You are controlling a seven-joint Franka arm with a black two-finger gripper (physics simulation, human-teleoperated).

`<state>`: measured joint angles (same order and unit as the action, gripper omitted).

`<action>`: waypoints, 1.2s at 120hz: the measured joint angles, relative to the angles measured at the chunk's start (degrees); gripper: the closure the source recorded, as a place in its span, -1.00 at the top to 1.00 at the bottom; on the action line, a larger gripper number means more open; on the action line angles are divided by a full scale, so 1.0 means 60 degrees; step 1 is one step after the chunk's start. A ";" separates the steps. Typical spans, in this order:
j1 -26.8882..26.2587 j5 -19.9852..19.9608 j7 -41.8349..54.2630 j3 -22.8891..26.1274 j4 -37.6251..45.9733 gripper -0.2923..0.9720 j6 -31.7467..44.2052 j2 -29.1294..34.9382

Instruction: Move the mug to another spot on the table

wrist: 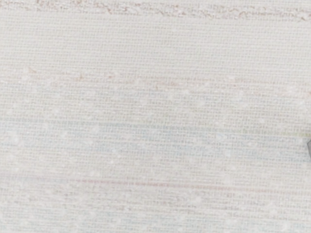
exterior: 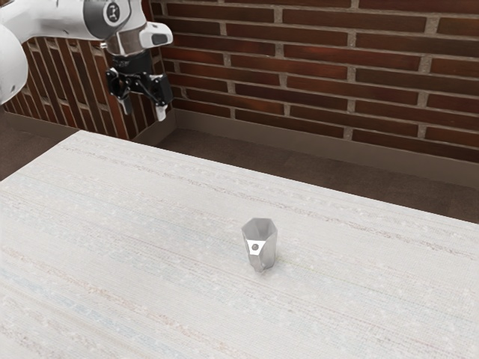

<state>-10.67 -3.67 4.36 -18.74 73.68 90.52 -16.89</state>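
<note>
A small grey faceted mug (exterior: 260, 244) stands upright on the pale table (exterior: 112, 247), a little to the exterior view's right of the middle. My gripper (exterior: 144, 109) hangs high above the table's far corner at the exterior view's upper left, well away from the mug. Its two fingers stand apart with nothing between them, so it is open. In the wrist view a thin dark sliver of the mug (wrist: 309, 147) shows at the frame's edge over the bare table (wrist: 146, 121).
A red brick wall (exterior: 337, 67) runs behind the table, with a dark floor strip (exterior: 359, 179) between them. The table's far edge runs diagonally from the upper left down toward the exterior view's right.
</note>
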 joint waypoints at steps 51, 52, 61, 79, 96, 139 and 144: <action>-0.0855 0.0061 -0.1333 0.0409 0.2511 0.54 0.0206 0.1567; -0.0888 0.0059 -0.1417 0.0447 0.2629 0.54 0.0241 0.1621; -0.1365 0.0023 -0.2136 0.0660 0.3861 0.54 0.0667 0.2129; -0.2721 -0.0105 -0.3716 0.0732 0.5381 0.54 0.1993 0.2476; -0.3638 -0.0610 -0.5213 0.0726 0.5754 0.54 0.2998 0.1798; -0.4220 -0.1137 -0.7842 0.0284 0.5741 0.54 0.5182 -0.0042; -0.4222 -0.1139 -0.8048 0.0269 0.5742 0.54 0.5337 -0.0267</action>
<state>-36.01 -10.51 -43.93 -17.13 108.13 122.54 -18.49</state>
